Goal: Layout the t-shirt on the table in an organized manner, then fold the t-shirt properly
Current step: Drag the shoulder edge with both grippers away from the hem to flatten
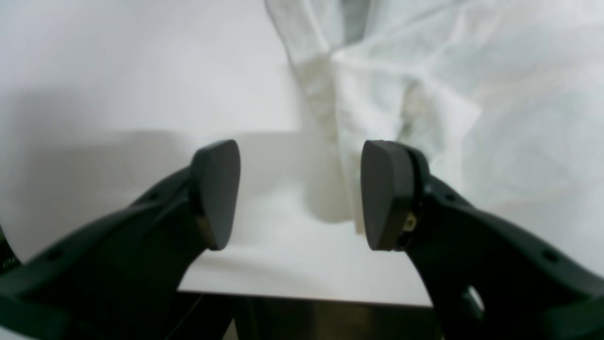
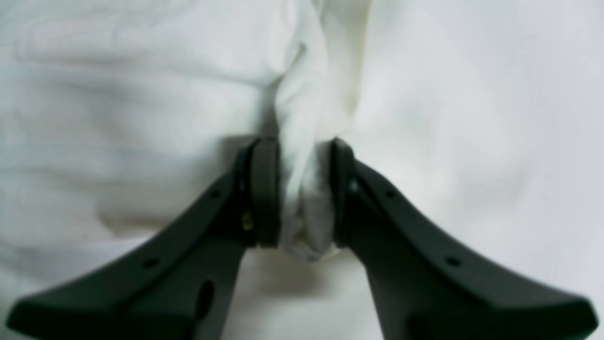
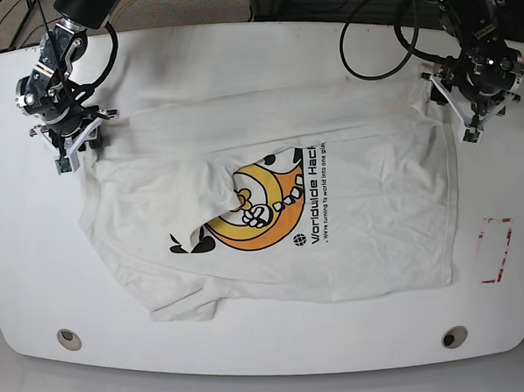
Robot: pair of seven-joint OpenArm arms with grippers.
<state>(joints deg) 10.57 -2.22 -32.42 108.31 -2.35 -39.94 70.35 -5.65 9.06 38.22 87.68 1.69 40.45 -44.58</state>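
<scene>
1. Gripping a bunched fold of the t-shirt (image 2: 302,208), the right claw (image 2: 302,193) is clenched on cloth.
2. Left claw (image 1: 302,193) gapes empty; the shirt's edge lies just ahead on the tabletop (image 3: 280,371).

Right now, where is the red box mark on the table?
In the base view the red mark sits near the table's right edge, just right of the t-shirt's hem and below the left gripper.

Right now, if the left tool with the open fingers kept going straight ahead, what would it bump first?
Probably the t-shirt: its bunched white edge lies just ahead of the left tool, on the table. Depth is blurry, so it's a guess.
</scene>
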